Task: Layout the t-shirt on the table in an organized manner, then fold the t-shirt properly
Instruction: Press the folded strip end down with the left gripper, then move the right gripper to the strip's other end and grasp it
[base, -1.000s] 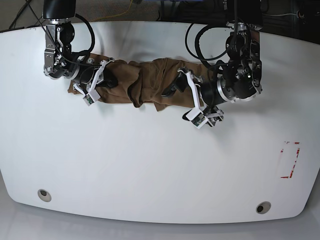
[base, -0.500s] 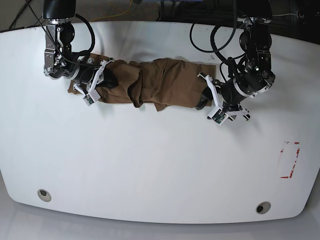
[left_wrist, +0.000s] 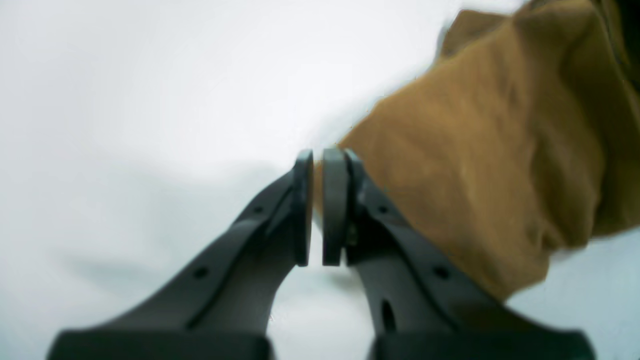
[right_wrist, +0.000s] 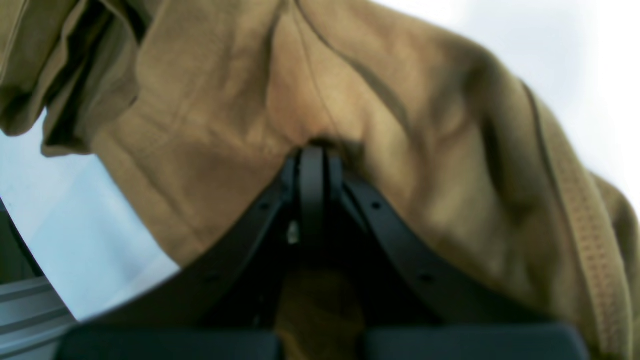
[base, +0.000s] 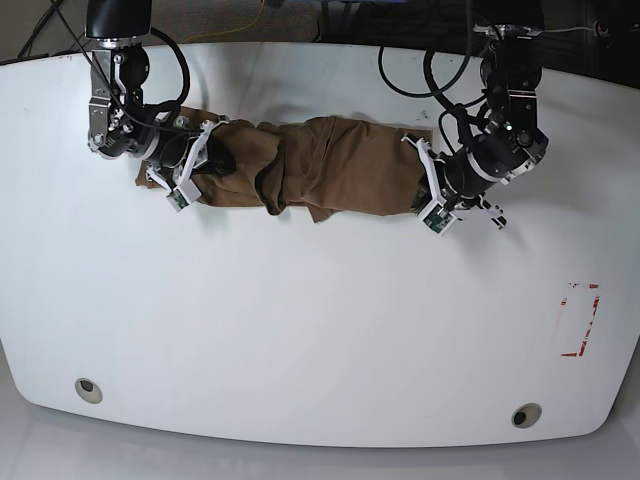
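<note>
The tan-brown t-shirt (base: 310, 165) lies bunched into a long wrinkled roll across the far part of the white table (base: 300, 320). My right gripper (base: 208, 160) is at the roll's left end. In the right wrist view this gripper (right_wrist: 312, 150) is shut, with folds of the t-shirt (right_wrist: 225, 100) gathered at its tips. My left gripper (base: 416, 195) is at the roll's right end. In the left wrist view it (left_wrist: 317, 155) is shut, with the t-shirt (left_wrist: 475, 165) edge beyond its pads (left_wrist: 334, 205).
A red dashed rectangle mark (base: 580, 320) sits near the table's right edge. Two round grey holes (base: 88, 389) (base: 526, 414) lie near the front edge. Black cables hang from both arms above the table's far edge.
My left gripper has moved from the shirt's middle right out to its right end, and its jaws have shut there. The right arm and its grip have stayed put.
</note>
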